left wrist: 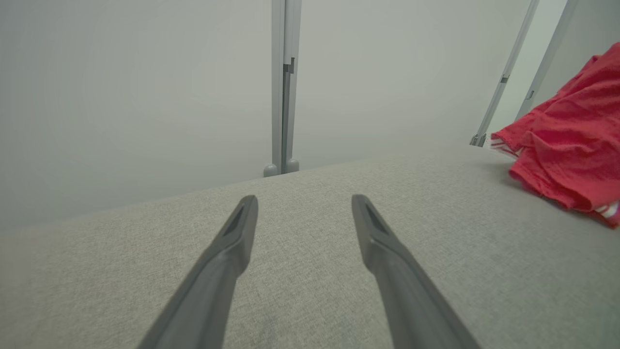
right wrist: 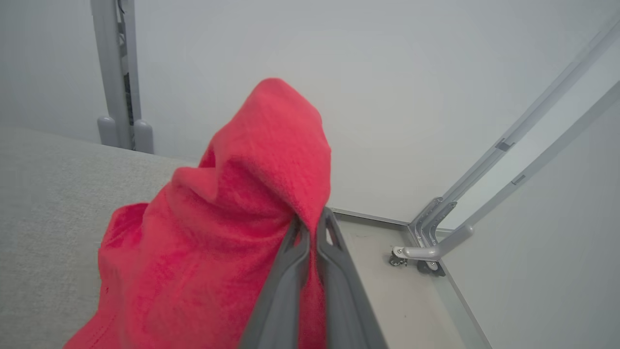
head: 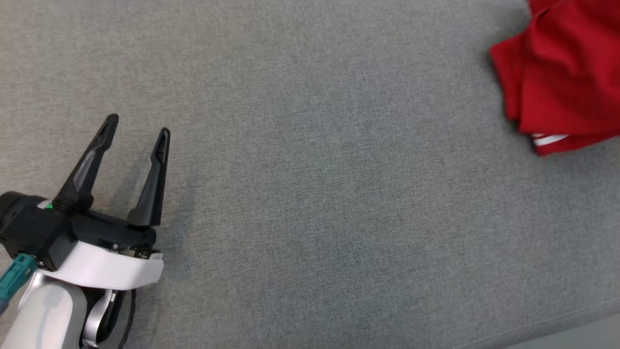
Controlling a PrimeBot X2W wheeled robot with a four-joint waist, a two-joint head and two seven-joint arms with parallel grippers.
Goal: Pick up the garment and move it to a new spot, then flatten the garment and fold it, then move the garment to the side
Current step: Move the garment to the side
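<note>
Nearest to the robot, the left gripper (head: 138,125) is hovering low over the grey fabric surface (head: 339,203); its two fingers are spreading wide with nothing between them, and it is staying well apart from the garment. Further off, toward the far right of the surface, the red garment (head: 566,72) is lying in a folded bundle; a white stripe (head: 550,139) is showing at its near edge. In the right wrist view, the right gripper (right wrist: 314,218) is pinching a fold of this red cloth between fingers that are pressing almost together; the cloth is rising in a peak above the fingertips, while its lower part seems to be draping down onto the surface. Beyond the surface, a grey frame post (left wrist: 283,97) is standing against a pale wall. As I am judging it, the last step is under way: the folded garment is being gripped and moved to the side; only letting it go is remaining.
</note>
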